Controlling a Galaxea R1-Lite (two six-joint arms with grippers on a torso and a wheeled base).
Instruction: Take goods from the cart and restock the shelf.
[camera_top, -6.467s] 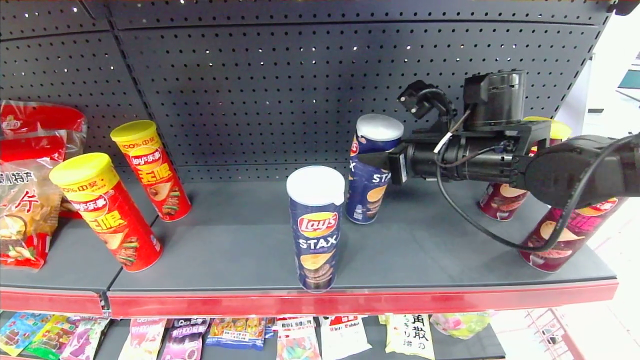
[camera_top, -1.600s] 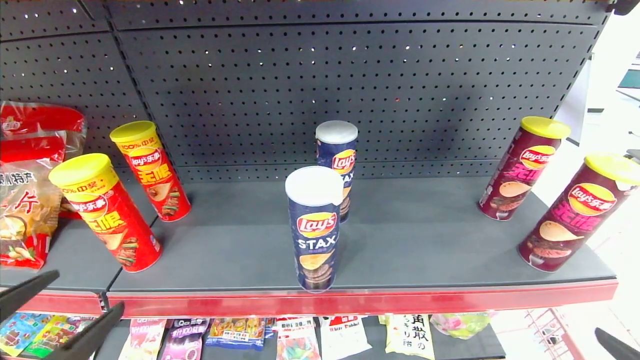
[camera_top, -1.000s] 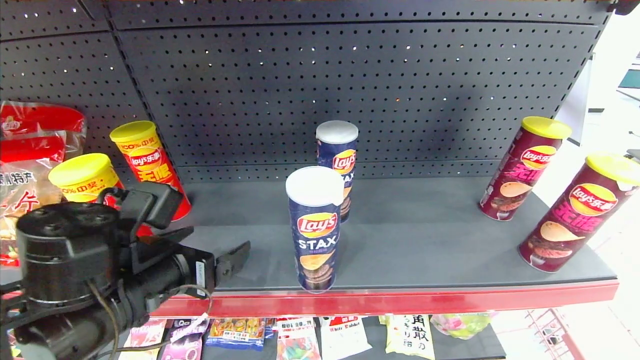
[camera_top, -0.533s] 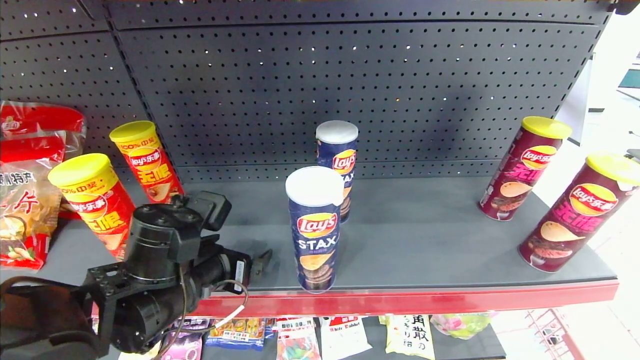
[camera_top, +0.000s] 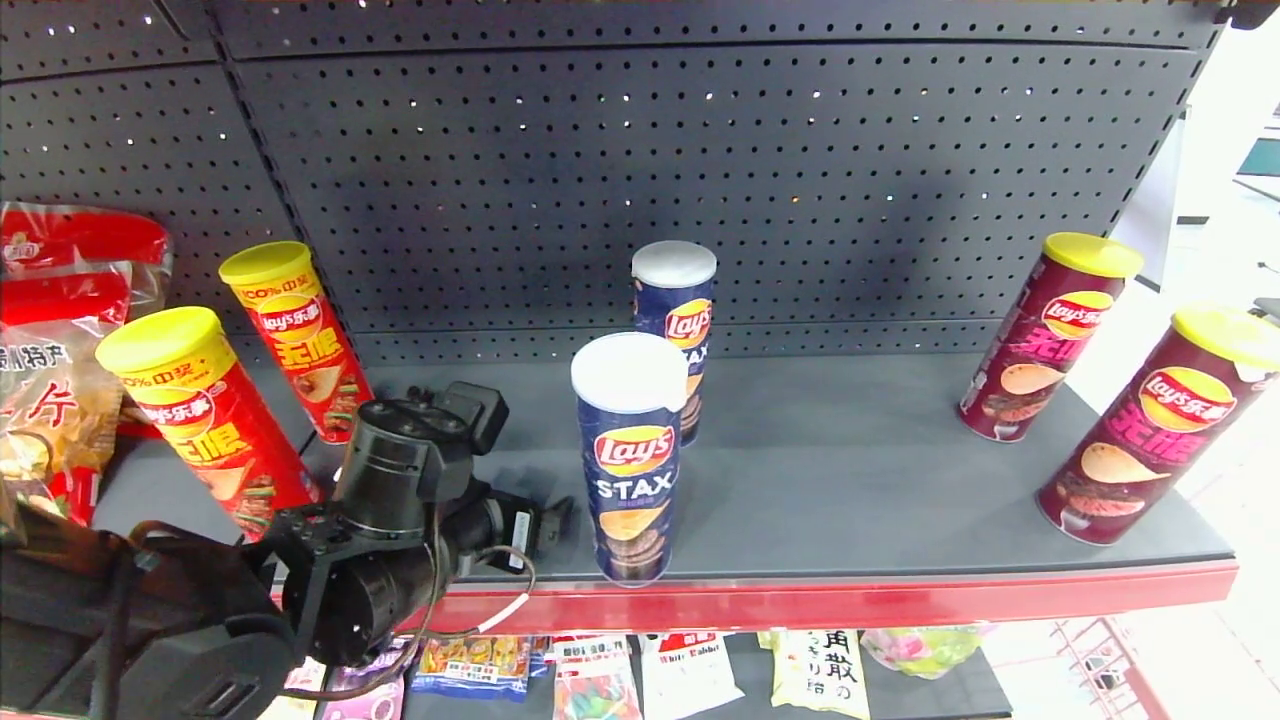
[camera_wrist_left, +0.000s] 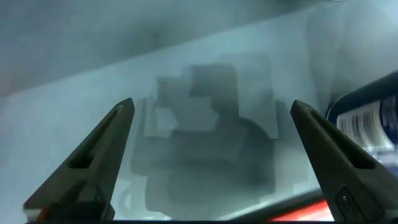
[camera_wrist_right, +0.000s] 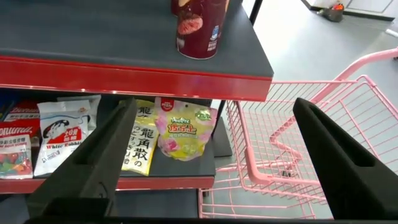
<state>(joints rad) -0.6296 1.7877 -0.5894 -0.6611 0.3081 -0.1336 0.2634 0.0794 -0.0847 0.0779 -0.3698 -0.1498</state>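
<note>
Two blue chip cans stand mid-shelf, one at the front edge (camera_top: 630, 460) and one behind it (camera_top: 675, 320). The grey shelf board (camera_top: 850, 480) also carries two red cans (camera_top: 200, 420) at the left and two maroon cans (camera_top: 1150, 430) at the right. My left gripper (camera_top: 553, 520) hovers low over the shelf front, just left of the front blue can. In the left wrist view that gripper (camera_wrist_left: 211, 104) is open and empty, with the blue can (camera_wrist_left: 373, 121) beside one finger. My right gripper (camera_wrist_right: 214, 102) is open and empty in front of the shelf, by the pink cart (camera_wrist_right: 323, 155).
Snack bags (camera_top: 50, 400) crowd the shelf's far left. Small packets (camera_top: 690, 670) hang on the lower shelf. A perforated back panel (camera_top: 700, 180) closes the rear. There is free board between the blue cans and the maroon cans; a maroon can (camera_wrist_right: 199, 25) stands near the shelf's right end.
The right arm let go of the rear blue can and withdrew. The left arm came in from the lower left and moved right along the shelf front towards the front blue can.
</note>
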